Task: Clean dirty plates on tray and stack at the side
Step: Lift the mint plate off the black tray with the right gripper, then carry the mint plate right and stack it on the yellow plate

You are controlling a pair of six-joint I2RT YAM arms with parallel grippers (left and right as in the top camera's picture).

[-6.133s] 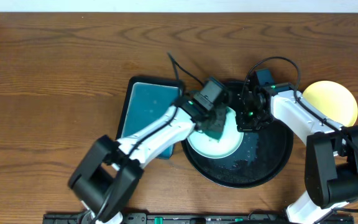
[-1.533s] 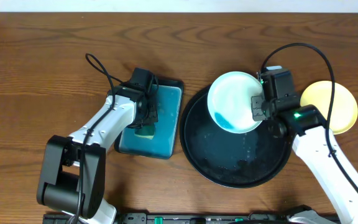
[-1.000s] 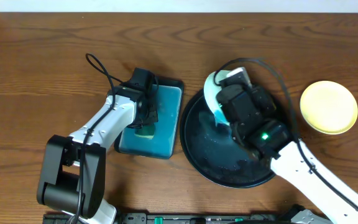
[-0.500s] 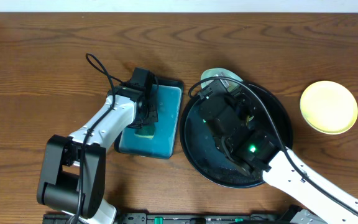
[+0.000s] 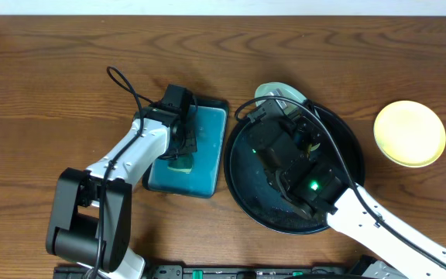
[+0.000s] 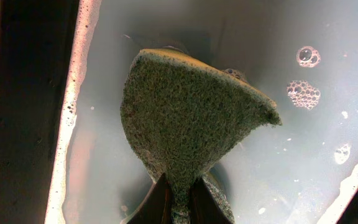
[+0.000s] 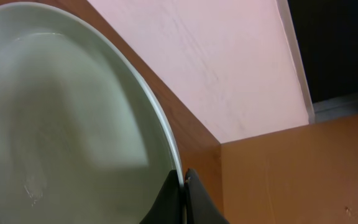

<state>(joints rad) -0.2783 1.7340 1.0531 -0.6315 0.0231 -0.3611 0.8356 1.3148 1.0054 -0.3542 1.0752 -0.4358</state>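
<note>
Jaws nipped on mint plate's [image 7: 73, 124] rim at right gripper [image 7: 182, 180], on sponge [image 6: 191, 118] at left gripper [image 6: 179, 193]; needed steady pinch, drips over black tray [image 5: 238, 182].

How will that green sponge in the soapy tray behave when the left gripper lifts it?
Probably floppy: the sponge bends where the left gripper pinches it. Likely heavier than it looks and drippy, since it sits in sudsy water in the teal tray. Its coarse face should resist slipping.
</note>
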